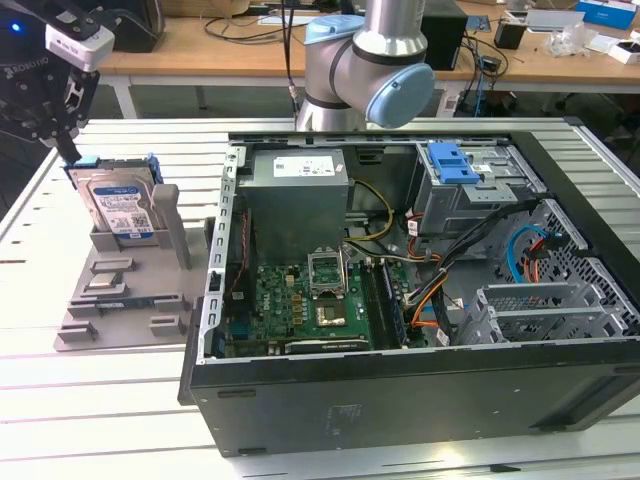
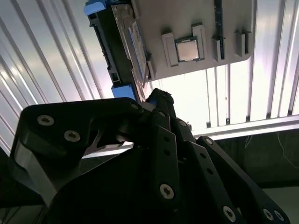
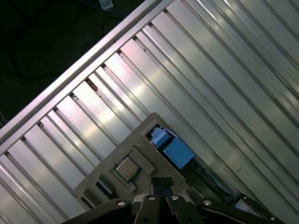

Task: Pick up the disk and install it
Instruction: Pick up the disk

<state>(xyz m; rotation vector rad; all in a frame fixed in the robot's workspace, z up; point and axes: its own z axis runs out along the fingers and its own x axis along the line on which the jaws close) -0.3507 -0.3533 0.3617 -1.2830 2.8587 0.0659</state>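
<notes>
Computer case (image 1: 400, 400): lid off, lying nearest.
Disk (image 1: 118, 205): stood upright in grey holder (image 1: 120, 295), at the exterior view's left of case.
Gripper (image 1: 68, 150): jaws drawn together, held at disk's top corner.

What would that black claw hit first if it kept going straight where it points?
Probably the disk, standing on edge in the grey holder: the gripper points down at its top corner. Depth is unclear, so it could pass just beside it.
</notes>
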